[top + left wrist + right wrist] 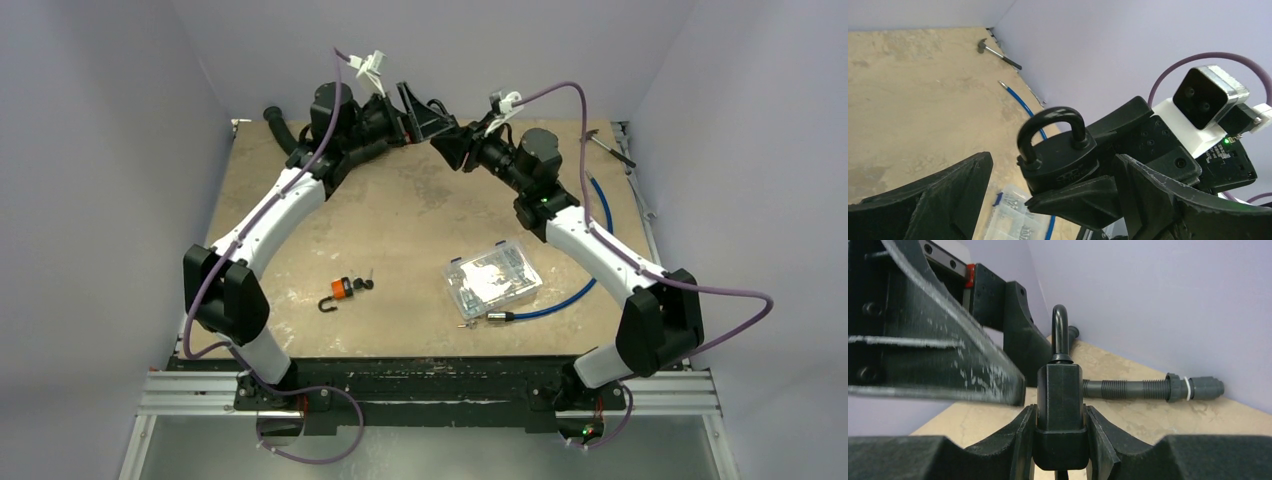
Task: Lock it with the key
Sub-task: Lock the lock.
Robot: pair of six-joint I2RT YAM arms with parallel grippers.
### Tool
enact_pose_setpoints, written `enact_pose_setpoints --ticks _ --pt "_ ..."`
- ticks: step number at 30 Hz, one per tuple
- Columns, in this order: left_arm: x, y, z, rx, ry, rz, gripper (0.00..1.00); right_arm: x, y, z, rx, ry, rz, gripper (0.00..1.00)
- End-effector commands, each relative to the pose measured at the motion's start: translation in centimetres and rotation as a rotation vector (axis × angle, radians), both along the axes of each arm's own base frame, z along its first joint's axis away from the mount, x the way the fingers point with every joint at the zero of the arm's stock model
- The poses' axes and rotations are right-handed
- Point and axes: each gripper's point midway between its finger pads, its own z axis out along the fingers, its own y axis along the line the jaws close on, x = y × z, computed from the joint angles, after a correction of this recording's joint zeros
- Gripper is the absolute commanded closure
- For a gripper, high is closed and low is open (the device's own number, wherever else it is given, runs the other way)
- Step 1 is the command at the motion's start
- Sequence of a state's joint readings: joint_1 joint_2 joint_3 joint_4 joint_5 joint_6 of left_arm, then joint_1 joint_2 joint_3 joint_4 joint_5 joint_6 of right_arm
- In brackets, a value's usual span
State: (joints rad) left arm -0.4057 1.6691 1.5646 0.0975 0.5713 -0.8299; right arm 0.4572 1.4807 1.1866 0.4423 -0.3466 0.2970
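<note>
Padlock: your black padlock (1060, 155) with the curved metal shackle was up in the air above the far edge of the table, shackle uppermost in the right wrist view.
Right gripper: your right gripper (1059, 442) had both fingers pressed on the lock's body, set narrow.
Left gripper: your left gripper (405, 112) stood spread wide, a finger on either side of the lock and apart from it.
Table: on the beige tabletop (400, 220) lay a small orange padlock (341, 290), a clear plastic parts box (492, 280) and a blue cable (570, 295).
Key: a small dark piece (367, 283) just beside the orange lock was too small for you to name.
Far wall: a black ribbed hose (1128, 388) lay along it.
</note>
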Motion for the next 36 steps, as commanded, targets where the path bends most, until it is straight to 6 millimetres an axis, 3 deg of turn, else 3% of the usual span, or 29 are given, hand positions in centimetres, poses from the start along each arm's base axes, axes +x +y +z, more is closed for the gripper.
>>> enact_pose_setpoints --ticks 1,9,11,18,24,26,28,36 --pt "-1.2 -0.1 2.5 -0.043 -0.042 0.01 0.0 -0.8 -0.8 6.9 0.068 -0.235 -0.085 1.0" --pt "-1.9 -1.4 2.2 -0.063 -0.029 -0.024 0.0 -1.0 -0.2 6.6 0.005 -0.279 -0.135 1.0" --pt "-2.0 -1.6 2.2 -0.075 -0.024 -0.037 0.04 -1.1 -0.1 6.5 -0.002 -0.289 -0.139 1.0" --pt "-2.2 -2.4 2.3 -0.141 0.004 -0.097 0.44 -0.8 -0.2 6.4 -0.018 -0.31 -0.18 1.0" --pt "-1.8 -2.1 1.4 -0.163 0.041 -0.096 0.68 -0.5 -0.3 6.2 -0.026 -0.326 -0.198 1.0" --pt "-1.7 -2.0 1.4 -0.167 0.039 -0.099 0.87 -0.9 0.2 5.8 -0.028 -0.321 -0.164 1.0" --pt "-1.7 -2.0 1.5 -0.165 0.024 -0.105 1.0 -1.3 0.7 5.4 -0.031 -0.309 -0.122 0.88" --pt "-1.6 -1.4 1.9 -0.116 -0.036 -0.099 1.0 -2.6 1.6 3.6 -0.085 -0.274 -0.022 0.34"
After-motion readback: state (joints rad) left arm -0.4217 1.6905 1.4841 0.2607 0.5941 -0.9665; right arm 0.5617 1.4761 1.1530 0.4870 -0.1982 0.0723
